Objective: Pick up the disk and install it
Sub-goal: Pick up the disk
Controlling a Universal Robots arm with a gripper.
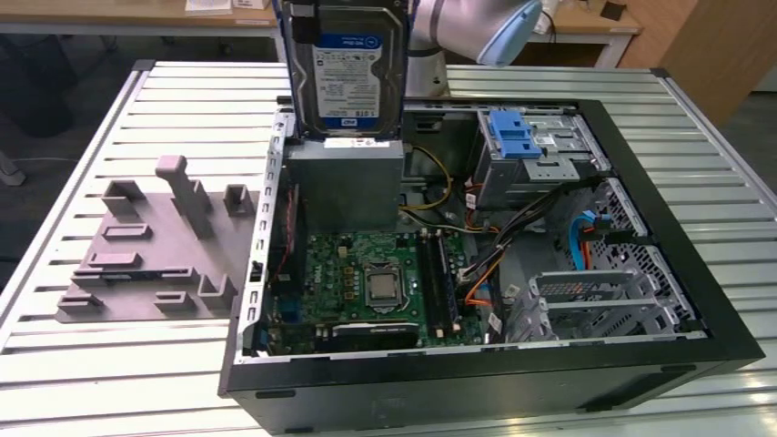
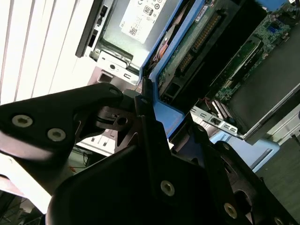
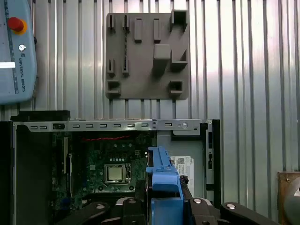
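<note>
Slatted bench [image 1: 85,137] w/ open PC case [image 1: 680,300] on it; pick-up looks done, I'd say; gripper [image 2: 166,117] pinches the disk [image 1: 352,73] by its blue carrier, upright in mid-air above the power-supply box [image 1: 346,177]; install not yet done, I judge; disk sits in no bay, apart from the blue-latched cage [image 1: 534,150].

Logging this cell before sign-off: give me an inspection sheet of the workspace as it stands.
Surface: slatted metal table, carrying an open computer case.
Job's things: disk in its blue carrier, held upright above the case near the power supply; not yet installed.
Clutter: grey fixture plate beside the case; teach pendant on the table.
Grippers: the gripper is shut on the disk's carrier.
Cables: yellow, orange and blue wires loose inside the case.
Surroundings: wooden desks behind the table.
</note>
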